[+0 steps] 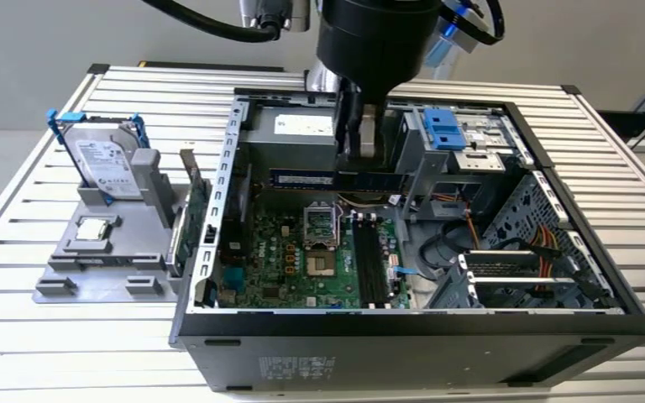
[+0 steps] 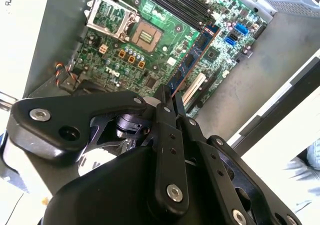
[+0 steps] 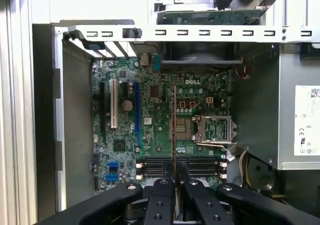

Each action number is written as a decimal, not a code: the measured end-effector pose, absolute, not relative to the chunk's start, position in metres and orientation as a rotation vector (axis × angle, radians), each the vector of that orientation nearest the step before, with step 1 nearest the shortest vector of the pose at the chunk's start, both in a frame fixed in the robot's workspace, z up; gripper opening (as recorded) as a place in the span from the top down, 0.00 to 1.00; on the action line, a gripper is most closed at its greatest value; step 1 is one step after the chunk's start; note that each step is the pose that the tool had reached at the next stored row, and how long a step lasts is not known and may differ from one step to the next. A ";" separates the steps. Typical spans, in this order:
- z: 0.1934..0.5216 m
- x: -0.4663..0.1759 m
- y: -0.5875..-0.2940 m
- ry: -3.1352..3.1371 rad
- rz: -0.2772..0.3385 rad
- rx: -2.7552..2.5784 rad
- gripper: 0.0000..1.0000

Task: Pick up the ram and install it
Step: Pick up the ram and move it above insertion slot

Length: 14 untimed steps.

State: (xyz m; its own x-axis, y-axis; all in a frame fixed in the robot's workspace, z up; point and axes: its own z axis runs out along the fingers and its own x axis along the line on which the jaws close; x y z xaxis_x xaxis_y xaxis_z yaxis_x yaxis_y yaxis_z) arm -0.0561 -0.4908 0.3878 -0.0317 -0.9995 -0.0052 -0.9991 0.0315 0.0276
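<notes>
- End effector (image 3: 174, 180) clenched on the ram (image 3: 174, 130), gripping one long edge.
- Motherboard (image 3: 155, 135) lies below the end effector, inside the open case (image 1: 412, 344).

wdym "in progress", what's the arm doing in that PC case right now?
The arm's black gripper is shut on the ram, a long, thin, dark circuit-board stick. It holds the stick in the air inside the open black computer case, above the green motherboard. The stick is not yet seated. The long black memory slots look empty, and the stick lies crosswise to them.
</notes>
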 end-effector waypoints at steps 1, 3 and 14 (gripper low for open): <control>0.388 -0.055 -0.491 -2.245 -0.037 2.175 1.00; 0.388 -0.054 -0.491 -2.245 -0.037 2.175 1.00; 0.388 -0.045 -0.491 -2.245 -0.037 2.175 1.00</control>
